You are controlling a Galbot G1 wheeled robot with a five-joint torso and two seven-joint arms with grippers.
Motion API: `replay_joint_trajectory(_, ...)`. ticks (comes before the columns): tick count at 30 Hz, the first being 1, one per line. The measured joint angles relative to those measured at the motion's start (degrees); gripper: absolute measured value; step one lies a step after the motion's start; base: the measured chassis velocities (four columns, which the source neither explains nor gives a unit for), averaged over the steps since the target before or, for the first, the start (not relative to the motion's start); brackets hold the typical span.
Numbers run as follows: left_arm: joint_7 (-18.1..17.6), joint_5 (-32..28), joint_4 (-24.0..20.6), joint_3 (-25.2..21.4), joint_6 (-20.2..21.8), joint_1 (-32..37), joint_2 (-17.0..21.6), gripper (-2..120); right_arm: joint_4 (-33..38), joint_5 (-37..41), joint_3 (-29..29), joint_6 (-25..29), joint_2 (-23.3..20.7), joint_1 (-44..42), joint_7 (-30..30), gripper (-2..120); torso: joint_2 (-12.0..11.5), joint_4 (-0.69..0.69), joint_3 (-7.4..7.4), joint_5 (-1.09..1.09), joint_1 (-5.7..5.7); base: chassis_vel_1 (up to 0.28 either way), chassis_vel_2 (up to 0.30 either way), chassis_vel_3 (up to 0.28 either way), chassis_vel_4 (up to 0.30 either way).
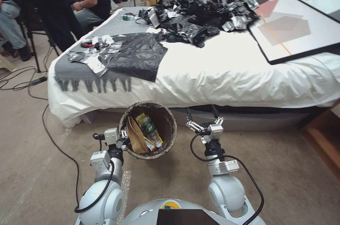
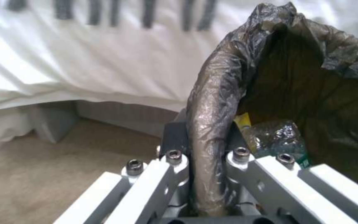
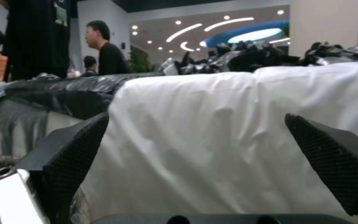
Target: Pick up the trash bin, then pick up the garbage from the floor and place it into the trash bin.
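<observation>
The trash bin (image 1: 148,130) is held off the floor (image 1: 283,175) by the left gripper (image 1: 123,136), whose fingers are pressed together on the rim at the bin's left side; in the left wrist view the bag-covered rim (image 2: 212,130) is seen pinched between the two jaws. The bin is tilted, with its mouth turned up and toward the robot, just in front of the bed (image 1: 226,72).

Inside the bin, a brown paper bag (image 1: 136,136), a clear bottle (image 1: 150,129) with a green label and a yellow wrapper (image 1: 151,144) are already lying. No loose garbage can be made out on the carpet within these views, so the collecting is judged to be nearly or wholly done.

The right gripper (image 1: 202,118) is held just beside the bin on its right, at about the same height, with its fingers spread wide and nothing between them. It is pointed forward at the bed's side, as the right wrist view shows past the two dark fingertips (image 3: 69,155). The bin's open mouth lies to the left of this gripper and near it, so anything carried by the right arm would need only a short sideways reach to be dropped in. The bottle's long axis runs from the bin's far wall toward its near right rim.
</observation>
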Motion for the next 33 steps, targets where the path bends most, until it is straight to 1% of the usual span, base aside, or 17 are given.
replay_joint_trajectory(15, -0.03, -0.20, -0.13, 0.02, 0.04, 0.04, 0.01, 5, -0.61, 0.43, 0.03, -0.01, 0.05, 0.28, -0.14, 100, 0.00, -0.01, 0.00, 0.00, 0.00, 0.097, 0.090, 0.079, 0.090)
replay_joint_trajectory(33, 0.02, -0.19, -0.28, -0.10, 0.01, 0.17, -0.09, 5, -0.63, 0.79, -0.02, 0.17, 0.13, 0.22, -0.80, 100, 0.00, 0.00, 0.00, 0.00, 0.00, 0.102, 0.108, 0.113, 0.100)
